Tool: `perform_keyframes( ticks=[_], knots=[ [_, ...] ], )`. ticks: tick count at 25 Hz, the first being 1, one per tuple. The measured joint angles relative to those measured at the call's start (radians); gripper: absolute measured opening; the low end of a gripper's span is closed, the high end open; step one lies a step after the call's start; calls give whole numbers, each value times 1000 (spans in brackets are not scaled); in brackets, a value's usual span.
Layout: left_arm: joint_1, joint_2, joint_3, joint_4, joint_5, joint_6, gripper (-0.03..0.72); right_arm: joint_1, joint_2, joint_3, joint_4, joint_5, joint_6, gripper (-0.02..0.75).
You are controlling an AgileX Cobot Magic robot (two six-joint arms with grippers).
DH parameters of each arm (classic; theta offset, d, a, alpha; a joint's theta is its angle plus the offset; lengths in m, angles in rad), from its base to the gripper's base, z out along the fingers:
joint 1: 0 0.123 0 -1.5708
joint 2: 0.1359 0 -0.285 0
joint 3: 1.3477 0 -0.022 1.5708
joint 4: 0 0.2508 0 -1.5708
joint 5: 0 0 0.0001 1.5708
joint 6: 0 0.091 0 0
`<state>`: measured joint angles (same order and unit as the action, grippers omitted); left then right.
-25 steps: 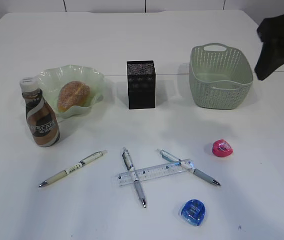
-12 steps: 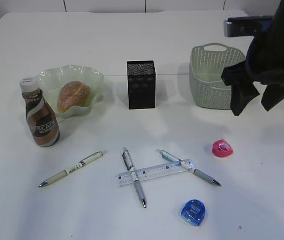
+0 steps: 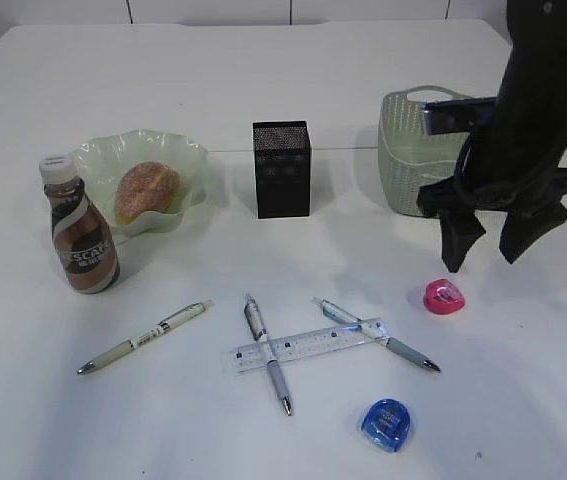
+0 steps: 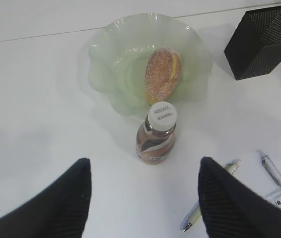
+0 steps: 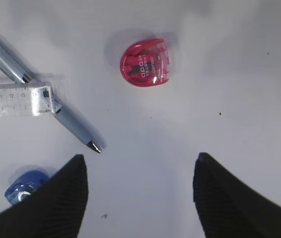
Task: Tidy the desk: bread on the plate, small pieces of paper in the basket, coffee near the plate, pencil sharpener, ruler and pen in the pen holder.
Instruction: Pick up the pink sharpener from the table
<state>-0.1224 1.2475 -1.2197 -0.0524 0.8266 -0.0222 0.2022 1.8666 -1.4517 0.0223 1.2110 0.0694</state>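
Hanging with jaws spread and empty, the left gripper [image 4: 142,198] has the coffee [image 4: 156,133] just ahead of its tips and the bread [image 4: 163,75] on the plate [image 4: 105,74] beyond. The right gripper [image 3: 483,250], jaws also spread and holding nothing, hovers with the pink sharpener [image 5: 145,63] ahead of the gap, slightly toward the left finger. A descent off-centre could nudge the small, rounded sharpener away or clip the nearby pen [image 5: 41,94], whose long axis runs diagonally, tip toward the left finger; the ruler [image 5: 16,96] lies crosswise over it, left of the jaws.
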Motion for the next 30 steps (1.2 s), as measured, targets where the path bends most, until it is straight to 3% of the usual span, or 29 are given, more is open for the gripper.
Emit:
perform_keyframes(
  ticks=[11, 30],
  knots=[
    [0, 0, 0, 39, 47, 0, 474, 0, 106, -19, -28, -106, 0, 520],
    [0, 0, 0, 42, 49, -2, 474, 0, 226, -60, -72, -131, -7, 520]
  ],
)
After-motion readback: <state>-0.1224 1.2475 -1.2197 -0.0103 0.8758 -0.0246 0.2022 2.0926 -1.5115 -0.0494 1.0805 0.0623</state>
